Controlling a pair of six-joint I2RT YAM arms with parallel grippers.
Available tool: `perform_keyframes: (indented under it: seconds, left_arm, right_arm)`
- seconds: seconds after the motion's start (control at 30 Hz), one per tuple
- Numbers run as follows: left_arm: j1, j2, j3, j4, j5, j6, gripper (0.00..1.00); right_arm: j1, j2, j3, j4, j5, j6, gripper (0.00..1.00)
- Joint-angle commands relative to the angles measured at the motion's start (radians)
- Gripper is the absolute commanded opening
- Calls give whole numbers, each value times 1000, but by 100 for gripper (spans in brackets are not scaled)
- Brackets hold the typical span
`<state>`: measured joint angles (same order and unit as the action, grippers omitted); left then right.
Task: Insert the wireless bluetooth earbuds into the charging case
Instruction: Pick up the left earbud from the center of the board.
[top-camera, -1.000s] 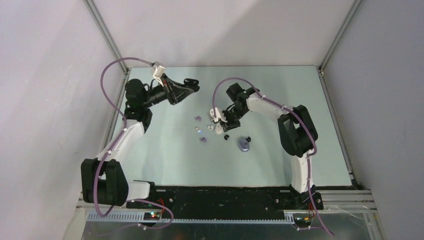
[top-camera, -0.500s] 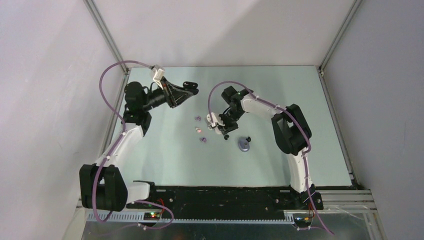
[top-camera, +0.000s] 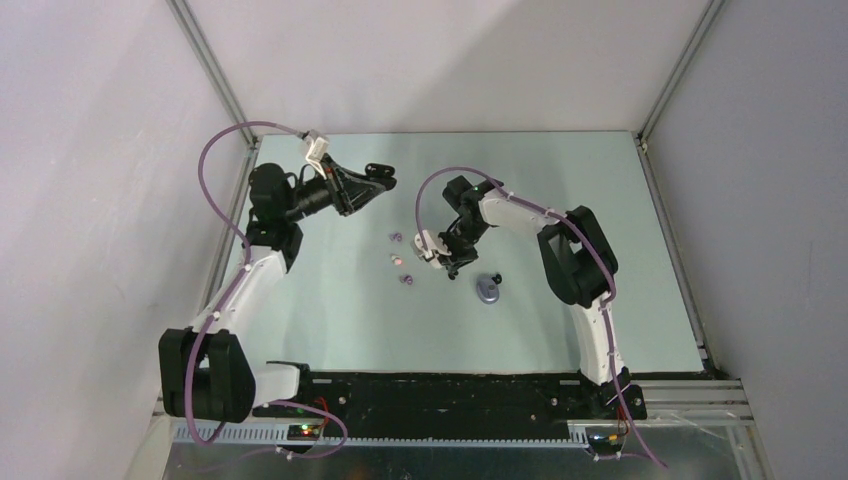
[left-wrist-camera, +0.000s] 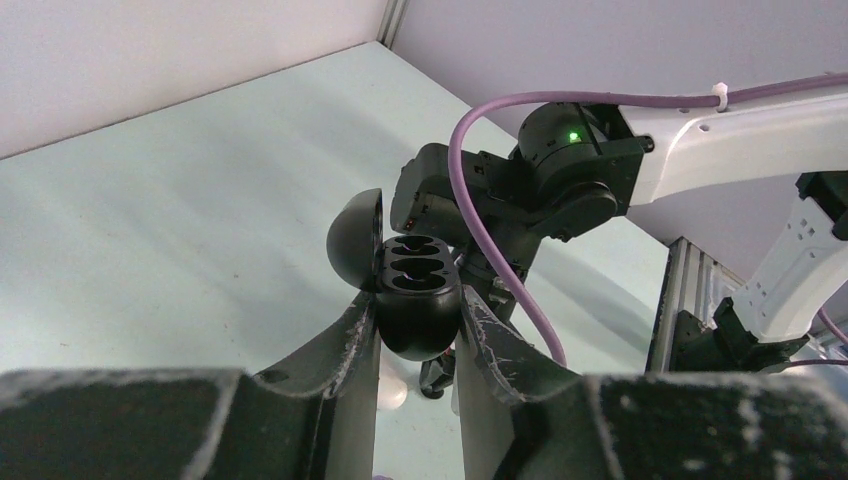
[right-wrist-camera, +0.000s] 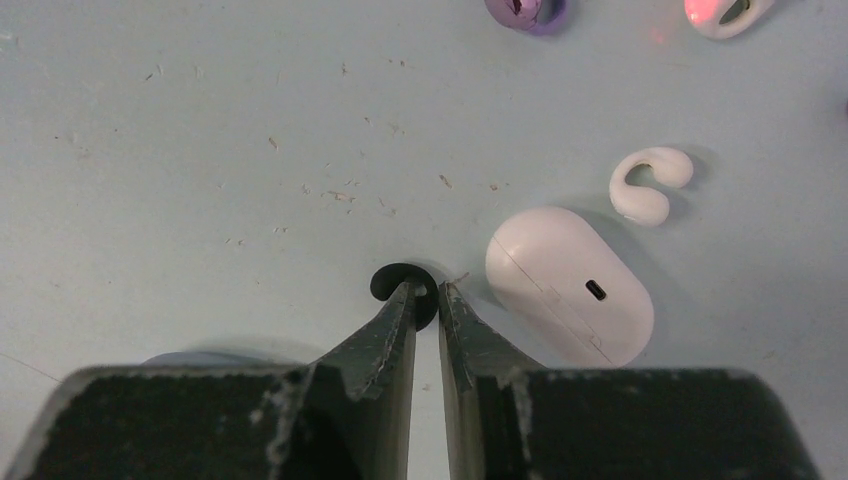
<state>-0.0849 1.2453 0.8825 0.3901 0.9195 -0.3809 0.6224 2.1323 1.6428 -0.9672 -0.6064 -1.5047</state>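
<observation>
The left gripper (left-wrist-camera: 418, 306) is clamping a black case (left-wrist-camera: 415, 325) between its fingers and holding it above the table (left-wrist-camera: 180, 220). The case's lid (left-wrist-camera: 355, 240) is standing open, and its two wells are facing up.

The right gripper (right-wrist-camera: 425, 295) is pointing down at the table with its jaws narrow, only a slit showing between them. A black bud (right-wrist-camera: 385, 283) is lying right at the fingertips, partly under the left tip and reaching into the slit. It cannot be told whether the jaws are pinching it or only touching it.

Just beside the right finger a white case (right-wrist-camera: 570, 285) is lying closed, with a white bud (right-wrist-camera: 650, 185) just beyond it. A purple bud (right-wrist-camera: 527, 10) is sitting farther off. In the top view a second black bud (top-camera: 498, 276) is lying by a grey case (top-camera: 488, 291), on the far side of the right gripper from the black case.
</observation>
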Motion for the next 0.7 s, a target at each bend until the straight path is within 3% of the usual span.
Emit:
perform_keyframes:
  seconds: [0.0,0.67]
  left_arm:
    - [11,1,17,11,-5,29,0]
    - [17,26,30,8,-16,34,0]
  right_arm:
    - [-1,7,35,-24,-8,-37,20]
    - [-10,24,48,-41,5,-52,28]
